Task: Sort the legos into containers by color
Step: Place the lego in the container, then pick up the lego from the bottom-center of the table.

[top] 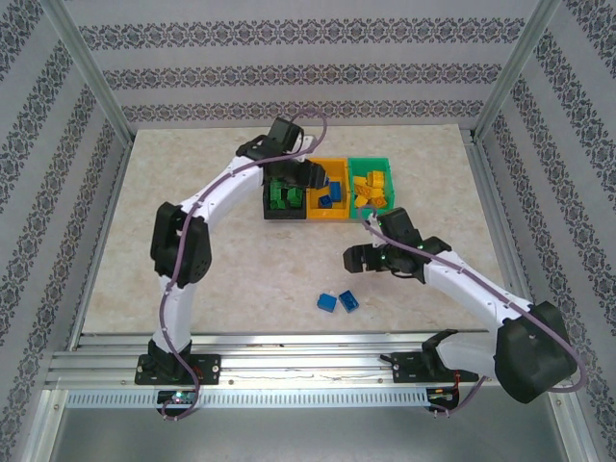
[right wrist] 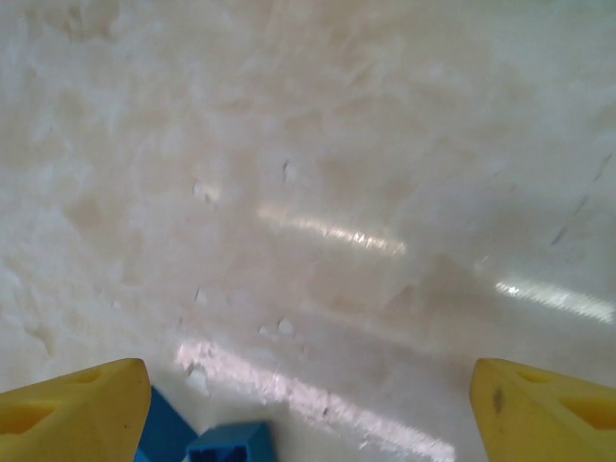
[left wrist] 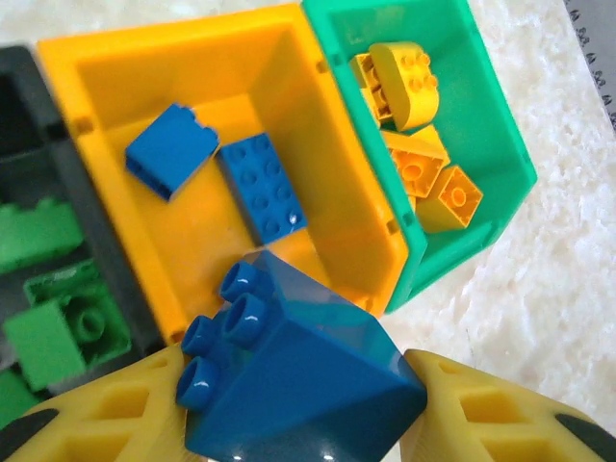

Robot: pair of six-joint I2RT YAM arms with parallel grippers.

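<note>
Top external view: three bins stand in a row at the far middle of the table [top: 192,241]: black bin [top: 285,216], orange bin [top: 327,217], green bin [top: 371,162].
Left claw [left wrist: 294,414]: pinching a blue brick [left wrist: 298,356], studs turned sideways, hanging above the left side of the orange bin.
Drop: likely into the orange bin. Carry the brick further over the bin's floor before letting go; from here it could catch the rim and tumble out onto the table.
Black bin contents: green bricks [left wrist: 58,332].
Orange bin contents: a blue pair [left wrist: 262,186] lying at the middle, with bare floor around them to land on.
Loose bricks: two blue ones [top: 327,302] just beside each other on the table, near the front.
Right claw [right wrist: 308,414]: spread wide, empty, low over the table by the loose bricks.
Green bin contents: yellow bricks [left wrist: 414,164].
In the way: the orange bin's left wall and its shared wall with the green bin; the right arm's wrist sits near the green bin's front, apart from the drop spot.
</note>
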